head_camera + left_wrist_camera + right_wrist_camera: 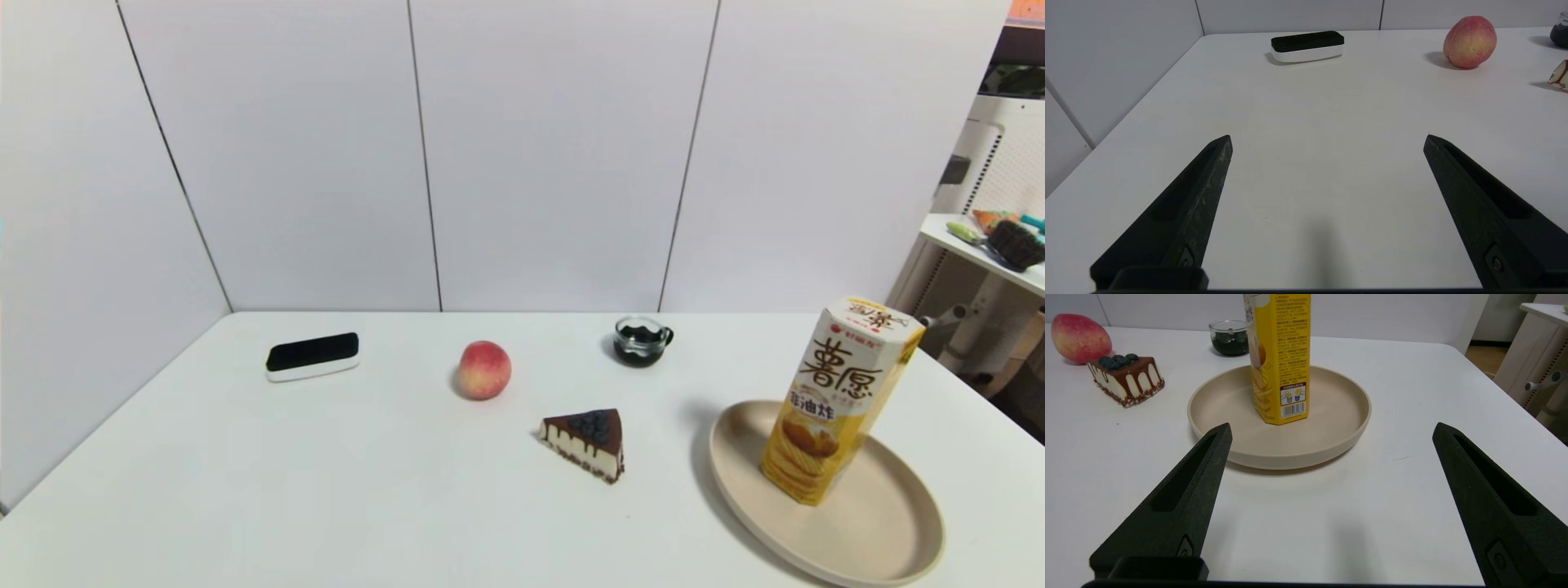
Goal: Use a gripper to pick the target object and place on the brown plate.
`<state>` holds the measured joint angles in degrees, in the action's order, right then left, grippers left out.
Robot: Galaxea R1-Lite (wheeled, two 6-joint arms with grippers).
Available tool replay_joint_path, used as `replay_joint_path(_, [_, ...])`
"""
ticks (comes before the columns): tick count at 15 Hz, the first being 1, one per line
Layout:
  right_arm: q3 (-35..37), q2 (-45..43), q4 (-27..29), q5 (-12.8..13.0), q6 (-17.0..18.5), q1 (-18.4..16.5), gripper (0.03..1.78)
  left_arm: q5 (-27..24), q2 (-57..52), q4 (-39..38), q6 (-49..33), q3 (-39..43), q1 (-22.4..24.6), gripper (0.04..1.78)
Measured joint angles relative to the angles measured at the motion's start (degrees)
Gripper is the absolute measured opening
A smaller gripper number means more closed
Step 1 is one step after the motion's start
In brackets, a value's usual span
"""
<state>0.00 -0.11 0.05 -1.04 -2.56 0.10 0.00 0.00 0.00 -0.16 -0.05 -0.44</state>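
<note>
The tall hexagonal snack box (841,400), white on top and yellow below, stands upright on the beige-tan plate (890,531) at the table's front right. In the right wrist view the box (1280,363) stands on the plate (1331,428), just beyond my right gripper (1331,430), which is open, empty and over bare table short of the plate's rim. My left gripper (1327,139) is open and empty over bare table at the front left. Neither gripper shows in the head view.
A peach (483,370) sits mid-table and a chocolate cake slice (586,443) lies in front of it. A black-and-white eraser (313,356) lies at the back left. A small glass cup of dark stuff (642,340) stands at the back. The table edge runs close on the right.
</note>
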Motion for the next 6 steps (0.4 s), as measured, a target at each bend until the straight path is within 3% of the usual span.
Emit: replay_joint_path(6, [0.0,0.0,0.0,-0.6,-1.3,0.0,1.69,0.0,0.0,0.0,0.0,0.0,0.0,1.69])
